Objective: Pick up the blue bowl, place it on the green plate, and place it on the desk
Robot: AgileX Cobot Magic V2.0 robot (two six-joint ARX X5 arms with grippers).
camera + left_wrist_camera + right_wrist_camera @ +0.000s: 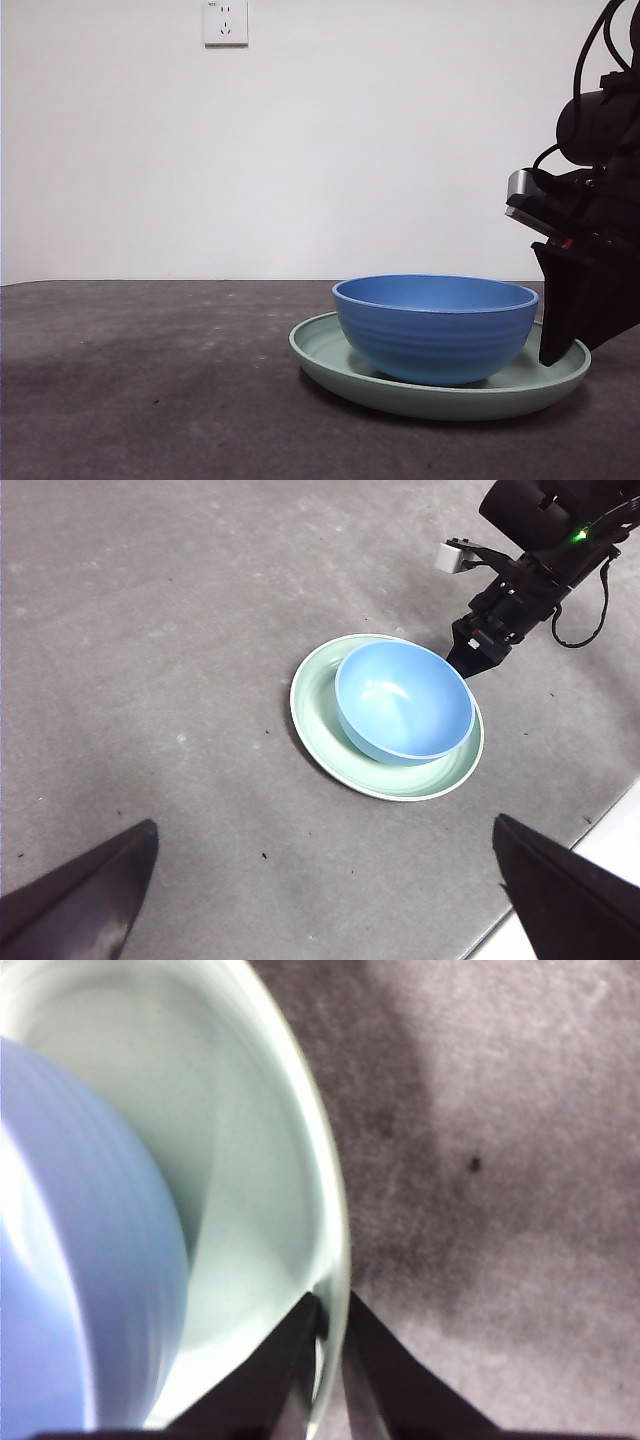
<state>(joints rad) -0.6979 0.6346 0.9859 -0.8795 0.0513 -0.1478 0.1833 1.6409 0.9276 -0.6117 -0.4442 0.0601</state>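
Right wrist view: right gripper (328, 1335) pinches the green plate (335, 1210) rim, jaws closed either side | blue bowl (435, 325) sits in the plate, plate flat on the desk (150, 380) | left gripper (320, 900) high above, jaws spread wide, holding nothing

no readable text, labels, numbers
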